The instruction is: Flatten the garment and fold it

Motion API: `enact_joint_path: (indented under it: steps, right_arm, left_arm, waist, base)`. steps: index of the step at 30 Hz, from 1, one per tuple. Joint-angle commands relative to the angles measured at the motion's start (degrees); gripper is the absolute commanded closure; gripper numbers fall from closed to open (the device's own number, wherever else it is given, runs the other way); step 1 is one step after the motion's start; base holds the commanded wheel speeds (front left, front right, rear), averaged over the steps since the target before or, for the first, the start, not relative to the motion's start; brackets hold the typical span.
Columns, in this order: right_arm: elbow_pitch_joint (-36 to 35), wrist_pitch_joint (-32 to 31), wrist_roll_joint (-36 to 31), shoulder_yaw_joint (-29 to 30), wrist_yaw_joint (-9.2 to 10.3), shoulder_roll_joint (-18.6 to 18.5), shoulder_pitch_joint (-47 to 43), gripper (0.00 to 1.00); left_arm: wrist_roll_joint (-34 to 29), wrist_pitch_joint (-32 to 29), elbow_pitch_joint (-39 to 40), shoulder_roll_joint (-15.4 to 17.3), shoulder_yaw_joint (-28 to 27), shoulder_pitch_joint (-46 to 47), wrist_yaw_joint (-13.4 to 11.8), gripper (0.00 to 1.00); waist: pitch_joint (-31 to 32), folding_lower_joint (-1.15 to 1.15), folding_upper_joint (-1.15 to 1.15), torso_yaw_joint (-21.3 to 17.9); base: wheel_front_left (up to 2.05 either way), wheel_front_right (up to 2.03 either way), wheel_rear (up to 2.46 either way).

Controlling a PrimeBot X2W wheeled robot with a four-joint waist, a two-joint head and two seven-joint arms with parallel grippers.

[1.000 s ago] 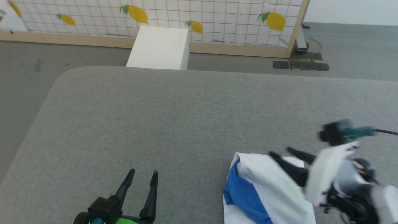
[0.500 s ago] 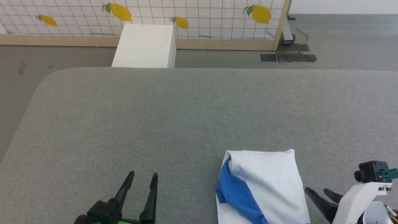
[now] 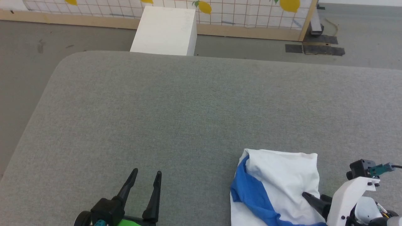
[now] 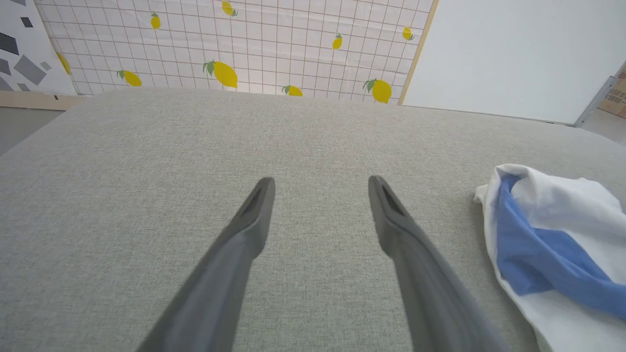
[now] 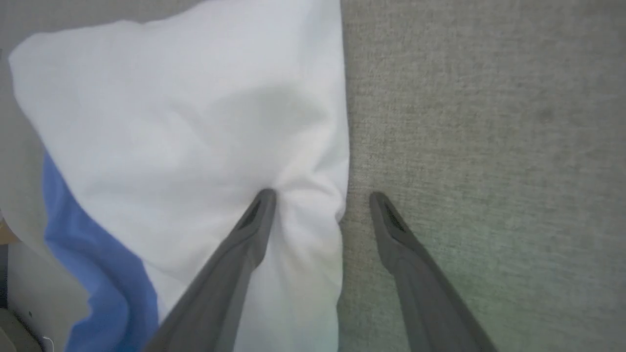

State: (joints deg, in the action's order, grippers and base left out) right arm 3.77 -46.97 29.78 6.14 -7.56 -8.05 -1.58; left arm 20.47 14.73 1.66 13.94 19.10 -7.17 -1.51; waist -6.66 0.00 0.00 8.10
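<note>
At the lower right of the head view, the garment (image 3: 279, 179) was bunched on the grey bench (image 3: 188, 110). The right claw (image 5: 321, 195) was spread wide astride its white edge, nothing gripped; the left claw (image 3: 146, 172) was likewise wide open and empty. Several layers could be pinched together there, so flattening would be hindered.

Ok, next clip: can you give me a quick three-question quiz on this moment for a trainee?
1. True or false: the left gripper is open and clear of the shirt.
2. Pick one. The right gripper is: A) shut on the shirt; B) open, astride the shirt's edge; C) open, well clear of the shirt.
3. Fill in: in the head view, the blue band runs down the shirt's ____ side.

Key: 1 true; 2 B; 3 left.
</note>
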Motion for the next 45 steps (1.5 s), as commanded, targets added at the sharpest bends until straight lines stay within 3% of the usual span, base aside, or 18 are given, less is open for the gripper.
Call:
enact_joint_path:
  steps: [1,2,5,16,29,45]
  right_arm:
    - [1.3,-1.0,0.5,-0.6,0.08,0.2,1.0,0.00]
    - [1.9,-1.6,0.7,-1.0,0.08,0.1,1.2,0.00]
    - [2.6,-2.7,1.3,-2.3,0.08,-0.7,1.9,1.00]
    - [0.6,1.3,2.0,-3.5,0.08,-3.0,2.8,1.00]
    - [-3.2,8.1,1.5,-10.8,0.08,-7.3,5.3,1.00]
    - [-1.3,7.5,2.6,-16.7,0.08,-19.3,15.0,1.00]
  left_arm:
    - [-0.1,0.3,-0.2,-0.2,-0.1,1.0,0.2,0.00]
    - [0.0,0.3,-0.2,-0.2,-0.1,1.1,0.3,0.00]
    - [0.0,0.3,-0.2,-0.1,-0.1,1.4,0.3,0.00]
    - [-0.3,0.3,0.0,-0.4,-0.3,1.6,0.0,0.00]
    - [-1.2,0.3,1.8,-0.2,0.5,2.1,-0.2,0.00]
    - [-1.4,-0.4,2.3,0.5,1.3,3.9,-0.2,0.00]
  waist:
    - [-0.6,0.00,0.00,0.7]
    - [-0.7,0.00,0.00,0.8]
    - [-1.2,0.00,0.00,1.0]
    - [-0.7,0.00,0.00,-0.9]
    - [0.1,0.00,0.00,-5.1]
    - [-0.5,0.00,0.00,-14.5]
  base:
    - [0.00,0.00,0.00]
    - [0.00,0.00,0.00]
    - [0.00,0.00,0.00]
    - [0.00,0.00,0.00]
    - [0.00,0.00,0.00]
    - [0.00,0.00,0.00]
